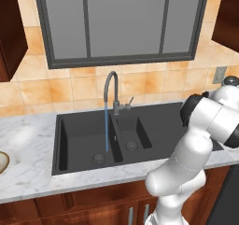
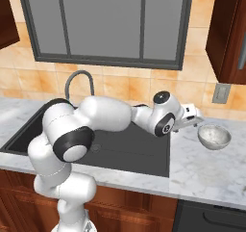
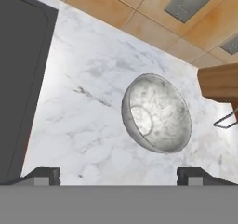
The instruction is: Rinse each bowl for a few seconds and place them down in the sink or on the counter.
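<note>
The whitish-grey speckled bowl (image 2: 214, 136) stands upright on the white marble counter (image 2: 202, 173), just right of the black sink (image 2: 139, 154). My gripper (image 2: 193, 120) hovers just left of the bowl and a little above it. In the hand view the bowl (image 3: 155, 112) lies ahead of the open gripper (image 3: 118, 176), whose dark fingertips (image 3: 44, 175) are spread wide with nothing between them. The tan-rimmed shallow bowl (image 1: 2, 161) sits on the counter (image 1: 28, 140) at the far left edge of the left base view. A thin stream of water (image 1: 106, 126) runs from the grey gooseneck tap (image 1: 111, 86) into the big basin (image 1: 74, 126).
A tiled wall with an outlet (image 2: 221, 93) rises behind the speckled bowl, and a dark wood upper cabinet (image 2: 226, 29) hangs above it. My arm stretches across the drainboard (image 2: 144, 139). A window (image 1: 121, 23) is set above the tap.
</note>
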